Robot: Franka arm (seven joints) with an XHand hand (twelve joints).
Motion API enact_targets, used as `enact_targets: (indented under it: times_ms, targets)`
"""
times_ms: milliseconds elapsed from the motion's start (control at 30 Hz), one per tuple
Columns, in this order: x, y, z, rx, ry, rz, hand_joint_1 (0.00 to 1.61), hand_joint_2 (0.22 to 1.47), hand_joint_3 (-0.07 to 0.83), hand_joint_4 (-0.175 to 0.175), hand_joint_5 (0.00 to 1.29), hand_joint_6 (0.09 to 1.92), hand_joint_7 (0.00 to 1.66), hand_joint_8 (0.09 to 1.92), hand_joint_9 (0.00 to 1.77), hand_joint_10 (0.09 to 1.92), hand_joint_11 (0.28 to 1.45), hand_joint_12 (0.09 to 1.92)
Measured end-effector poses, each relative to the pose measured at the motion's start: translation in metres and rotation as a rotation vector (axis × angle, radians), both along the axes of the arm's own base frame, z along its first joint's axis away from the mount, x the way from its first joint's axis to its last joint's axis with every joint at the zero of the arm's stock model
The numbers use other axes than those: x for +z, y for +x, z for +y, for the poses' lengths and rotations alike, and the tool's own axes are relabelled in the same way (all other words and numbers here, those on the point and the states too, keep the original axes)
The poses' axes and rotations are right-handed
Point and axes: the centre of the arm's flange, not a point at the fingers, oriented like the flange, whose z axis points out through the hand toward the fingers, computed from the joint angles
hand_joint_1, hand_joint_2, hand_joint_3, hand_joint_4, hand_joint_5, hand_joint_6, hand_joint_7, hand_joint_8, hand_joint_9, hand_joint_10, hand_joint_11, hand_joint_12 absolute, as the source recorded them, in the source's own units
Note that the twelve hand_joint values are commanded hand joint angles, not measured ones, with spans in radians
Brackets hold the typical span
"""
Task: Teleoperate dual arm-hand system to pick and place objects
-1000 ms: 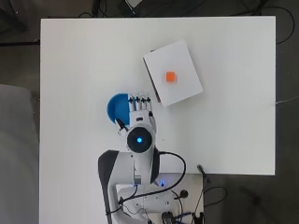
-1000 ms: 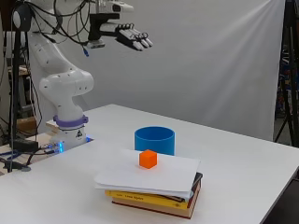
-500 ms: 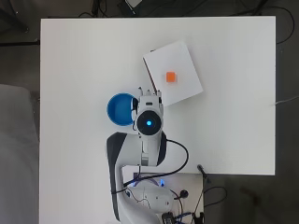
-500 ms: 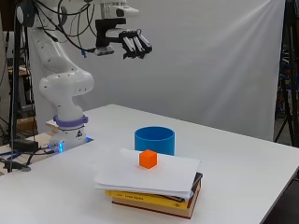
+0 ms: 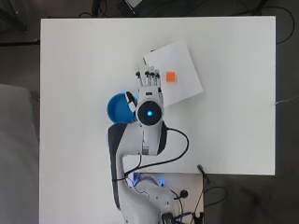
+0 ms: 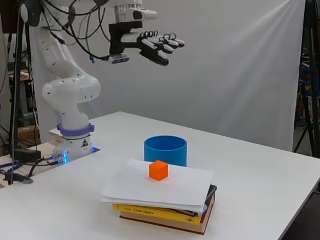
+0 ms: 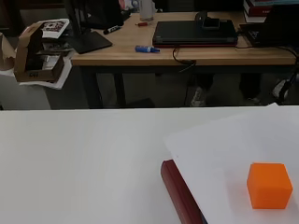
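An orange cube [image 5: 171,77] [image 6: 158,170] [image 7: 269,185] rests on a white sheet of paper [image 5: 180,63] [image 6: 185,182] that covers a stack of books [image 6: 170,216]. A blue bowl [image 5: 117,108] [image 6: 165,150] stands on the table beside the stack, partly hidden under the arm in the overhead view. My hand [image 5: 147,77] [image 6: 152,46] hovers high above the table with its fingers stretched out and nothing in them. From above, the fingertips lie over the paper's left edge, just left of the cube.
The white table [image 5: 84,65] [image 6: 260,185] extends widely around the stack. The arm's base [image 6: 75,142] stands at the table's edge, with cables [image 5: 180,140] trailing beside it. The wrist view shows a book's dark red edge [image 7: 175,191] and a wooden desk [image 7: 187,49] in the room behind.
The hand has travelled from over the blue bowl toward the paper and the cube. Its fingers, curled downward half a second ago, are stretched out again.
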Motion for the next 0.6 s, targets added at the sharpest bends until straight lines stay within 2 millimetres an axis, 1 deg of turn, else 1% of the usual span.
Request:
enact_targets:
  times_ms: [67, 100, 200, 267, 300, 333, 367, 433, 467, 500, 533, 600]
  targets:
    - [-0.007, 0.016, -0.002, -0.022, 0.001, 0.005, 0.34, 1.01, 0.001, 0.110, 0.16, 0.09, 0.24, 0.09, 0.41, 0.09, 0.47, 0.09]
    - [-0.010, 0.025, -0.003, -0.039, -0.007, 0.014, 0.33, 1.01, 0.000, 0.110, 0.19, 0.09, 0.28, 0.09, 0.45, 0.09, 0.49, 0.09]
    - [-0.023, 0.064, -0.014, -0.115, -0.034, 0.069, 0.29, 1.01, 0.000, 0.099, 0.19, 0.09, 0.30, 0.09, 0.49, 0.09, 0.50, 0.09]
    - [-0.038, 0.099, -0.029, -0.155, -0.035, 0.098, 0.31, 1.02, 0.002, 0.074, 0.22, 0.09, 0.34, 0.09, 0.51, 0.09, 0.51, 0.09]
    - [-0.050, 0.116, -0.038, -0.170, -0.033, 0.111, 0.33, 1.03, 0.003, 0.065, 0.24, 0.09, 0.36, 0.09, 0.53, 0.09, 0.52, 0.09]
    - [-0.065, 0.133, -0.047, -0.184, -0.030, 0.126, 0.34, 1.04, 0.003, 0.058, 0.26, 0.09, 0.41, 0.09, 0.57, 0.09, 0.55, 0.09]
    - [-0.088, 0.151, -0.055, -0.193, -0.030, 0.139, 0.38, 1.05, 0.002, 0.052, 0.30, 0.09, 0.46, 0.09, 0.62, 0.09, 0.58, 0.09]
    - [-0.128, 0.172, -0.060, -0.199, -0.040, 0.145, 0.41, 1.06, 0.002, 0.041, 0.34, 0.09, 0.50, 0.09, 0.65, 0.09, 0.62, 0.09]
    - [-0.148, 0.177, -0.061, -0.198, -0.044, 0.135, 0.41, 1.07, 0.003, 0.034, 0.34, 0.09, 0.49, 0.09, 0.65, 0.09, 0.62, 0.09]
    - [-0.164, 0.178, -0.061, -0.192, -0.041, 0.119, 0.42, 1.07, 0.003, 0.027, 0.33, 0.09, 0.49, 0.09, 0.65, 0.09, 0.62, 0.09]
    - [-0.182, 0.174, -0.062, -0.180, -0.025, 0.098, 0.42, 1.07, 0.003, 0.020, 0.33, 0.09, 0.48, 0.09, 0.65, 0.09, 0.62, 0.09]
    - [-0.213, 0.155, -0.072, -0.141, 0.014, 0.068, 0.43, 1.07, 0.001, 0.011, 0.32, 0.09, 0.47, 0.09, 0.65, 0.09, 0.61, 0.09]
